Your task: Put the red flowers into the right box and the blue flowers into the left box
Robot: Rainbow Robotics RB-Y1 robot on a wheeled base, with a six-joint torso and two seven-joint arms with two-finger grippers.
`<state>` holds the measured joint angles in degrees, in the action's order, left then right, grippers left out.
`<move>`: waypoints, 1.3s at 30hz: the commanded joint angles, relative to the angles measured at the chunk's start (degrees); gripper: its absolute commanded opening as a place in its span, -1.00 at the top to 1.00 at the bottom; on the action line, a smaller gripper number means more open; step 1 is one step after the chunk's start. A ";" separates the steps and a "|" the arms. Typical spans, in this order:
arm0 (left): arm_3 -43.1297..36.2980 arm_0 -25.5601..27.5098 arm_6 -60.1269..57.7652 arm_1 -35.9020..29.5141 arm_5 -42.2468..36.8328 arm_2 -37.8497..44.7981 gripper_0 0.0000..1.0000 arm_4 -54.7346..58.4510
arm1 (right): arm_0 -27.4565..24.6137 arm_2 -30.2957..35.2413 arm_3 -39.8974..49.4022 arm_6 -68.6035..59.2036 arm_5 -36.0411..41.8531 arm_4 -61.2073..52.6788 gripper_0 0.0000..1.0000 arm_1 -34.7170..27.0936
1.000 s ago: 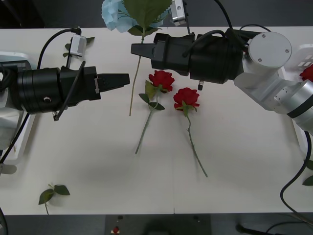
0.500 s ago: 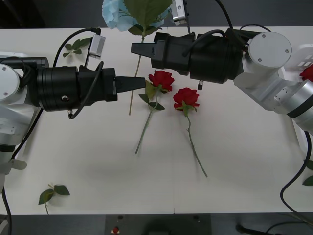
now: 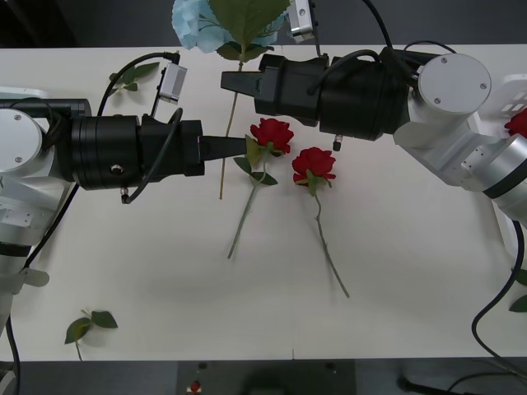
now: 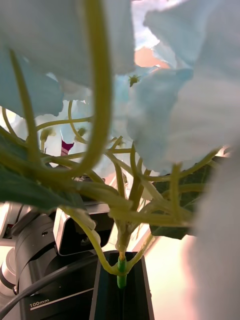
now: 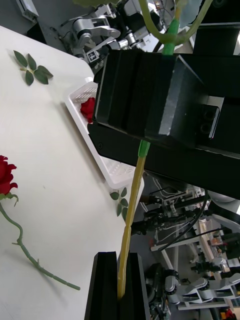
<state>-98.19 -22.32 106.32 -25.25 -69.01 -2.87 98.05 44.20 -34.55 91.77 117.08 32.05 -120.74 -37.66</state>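
Note:
My right gripper (image 3: pixel 230 83) is shut on a blue flower (image 3: pixel 198 25), holding it above the table's far edge. Its thin stem (image 3: pixel 224 164) hangs toward me. My left gripper (image 3: pixel 239 146) has come in from the left and is shut on that stem (image 5: pixel 131 200) lower down. In the left wrist view the stem (image 5: pixel 121 272) sits between my two black fingers, below the right gripper (image 5: pixel 150 105). Two red flowers (image 3: pixel 272 132) (image 3: pixel 314 163) lie on the table just beyond my left fingertips. The right box (image 3: pixel 512 92) holds another red flower (image 3: pixel 519 122). My left arm mostly hides the left box (image 3: pixel 20 93).
Loose green leaf sprigs lie near the front left (image 3: pixel 90 322), at the back left (image 3: pixel 132 74) and by the right edge (image 3: pixel 520 288). The two arms nearly meet over the table's middle. Bare table spreads in front of the roses.
My left gripper has moved a little to the right and now reaches the hanging blue-flower stem. The right arm, the blue flower and the roses have stayed put.

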 commanded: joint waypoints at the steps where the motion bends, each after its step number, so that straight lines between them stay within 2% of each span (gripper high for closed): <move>1: -1.74 -1.85 2.14 -0.59 0.36 0.76 1.00 0.30 | 2.03 -0.34 1.13 1.83 -0.58 0.24 1.00 1.27; 7: -1.74 -1.85 2.32 -0.59 0.36 1.02 1.00 0.39 | 2.30 -0.34 1.13 1.66 -0.67 0.24 1.00 1.27; 8: -1.74 -1.85 2.32 -0.59 0.36 1.11 1.00 0.39 | 2.38 -0.34 1.13 1.48 -0.67 0.24 0.83 1.36; 9: -1.65 -1.85 2.32 -0.59 0.36 1.20 1.00 0.39 | 2.47 -0.34 0.95 1.39 -1.11 0.24 -0.01 1.27; 10: -1.74 -1.85 2.32 -0.68 0.36 1.29 1.00 0.39 | 2.56 -0.34 0.51 1.39 -1.29 0.24 -0.22 1.36; 14: -1.74 -1.85 2.32 -0.68 0.36 1.46 1.00 0.39 | 2.91 -0.43 -0.10 0.78 -1.02 0.24 -0.71 1.36; 18: -1.74 -1.85 2.32 -0.68 0.36 1.64 1.00 0.39 | 3.09 -0.78 -0.19 0.25 -1.02 0.07 -0.97 1.44; 26: -1.74 -1.41 2.23 -1.56 -0.08 3.31 1.00 -0.23 | 3.17 -0.87 -0.19 0.25 -1.38 0.07 -1.00 1.36; 33: -1.65 -0.09 1.79 -3.40 -3.68 9.37 1.00 -3.74 | 3.17 -0.96 -0.19 0.16 -0.94 0.07 -1.00 0.92; 39: -1.74 0.88 0.65 -4.90 -8.86 16.67 1.00 -8.49 | 3.97 -1.04 -0.19 -4.14 5.39 -0.37 -1.00 -4.53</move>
<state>-98.19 -22.23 106.31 -28.24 -76.50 11.25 90.87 44.99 -36.03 90.75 116.79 35.27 -120.88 -38.49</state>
